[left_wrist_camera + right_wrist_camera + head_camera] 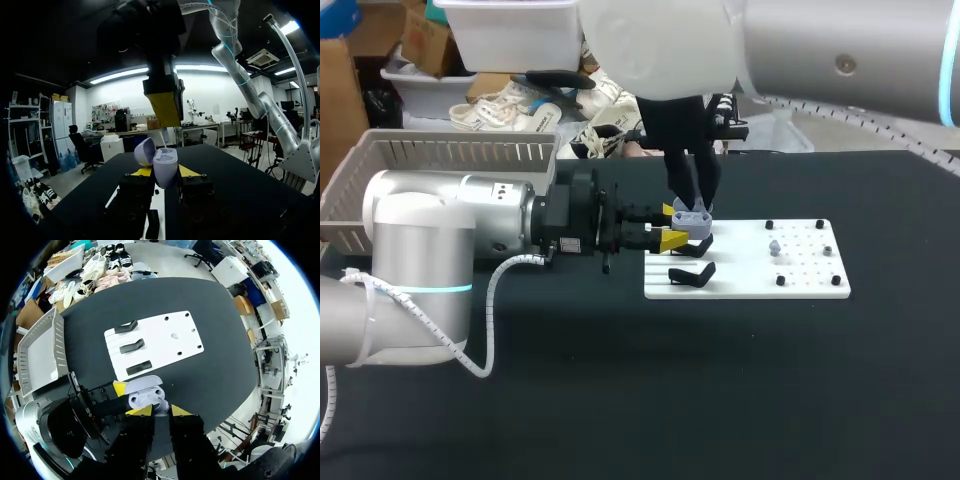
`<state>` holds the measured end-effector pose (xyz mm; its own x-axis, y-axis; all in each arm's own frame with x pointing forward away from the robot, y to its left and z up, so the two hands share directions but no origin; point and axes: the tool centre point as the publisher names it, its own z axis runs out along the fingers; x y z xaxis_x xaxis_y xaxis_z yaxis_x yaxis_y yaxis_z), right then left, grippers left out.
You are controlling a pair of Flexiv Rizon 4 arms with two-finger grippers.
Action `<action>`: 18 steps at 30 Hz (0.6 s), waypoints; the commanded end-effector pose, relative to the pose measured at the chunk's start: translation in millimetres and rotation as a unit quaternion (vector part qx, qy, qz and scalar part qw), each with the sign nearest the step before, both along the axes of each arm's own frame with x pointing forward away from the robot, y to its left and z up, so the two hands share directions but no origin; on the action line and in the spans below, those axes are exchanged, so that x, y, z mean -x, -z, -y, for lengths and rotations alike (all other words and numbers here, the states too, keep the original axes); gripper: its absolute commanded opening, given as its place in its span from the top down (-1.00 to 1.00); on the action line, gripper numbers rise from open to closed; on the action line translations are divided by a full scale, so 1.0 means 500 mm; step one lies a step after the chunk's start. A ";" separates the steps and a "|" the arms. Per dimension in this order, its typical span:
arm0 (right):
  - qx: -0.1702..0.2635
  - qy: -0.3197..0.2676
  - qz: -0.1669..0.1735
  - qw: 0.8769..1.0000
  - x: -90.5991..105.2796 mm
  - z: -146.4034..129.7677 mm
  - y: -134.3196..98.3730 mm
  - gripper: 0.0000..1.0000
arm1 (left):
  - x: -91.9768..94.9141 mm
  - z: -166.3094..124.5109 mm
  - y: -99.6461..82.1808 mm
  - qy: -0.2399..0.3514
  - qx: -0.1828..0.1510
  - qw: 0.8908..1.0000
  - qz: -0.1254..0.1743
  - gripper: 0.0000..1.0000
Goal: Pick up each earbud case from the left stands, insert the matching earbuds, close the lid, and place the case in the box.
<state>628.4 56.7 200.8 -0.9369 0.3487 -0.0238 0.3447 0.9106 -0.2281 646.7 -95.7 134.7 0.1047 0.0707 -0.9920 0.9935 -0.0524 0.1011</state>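
Earbud case (165,167) in left gripper (165,172); right gripper (160,411) holds earbud (164,137) close above.

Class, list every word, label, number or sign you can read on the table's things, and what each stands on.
None can be read.
The earbud case, the earbud above it, the white board and the grey basket show no print.
Small marks on the left arm are too blurred to read.

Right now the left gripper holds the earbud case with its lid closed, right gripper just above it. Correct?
Not quite: the lid is open, as the left wrist view shows. The left gripper does hold the earbud case, with the right gripper just above it.
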 end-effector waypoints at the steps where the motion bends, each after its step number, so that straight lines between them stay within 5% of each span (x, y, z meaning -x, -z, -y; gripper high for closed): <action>1: -0.007 0.001 0.004 1.000 0.005 0.010 0.005 1.00 | 0.000 0.000 0.001 -0.001 0.001 1.000 0.001 1.00; 18: -0.018 -0.003 0.007 1.000 0.002 0.012 0.013 1.00 | 0.000 0.000 0.001 -0.001 0.001 1.000 0.001 1.00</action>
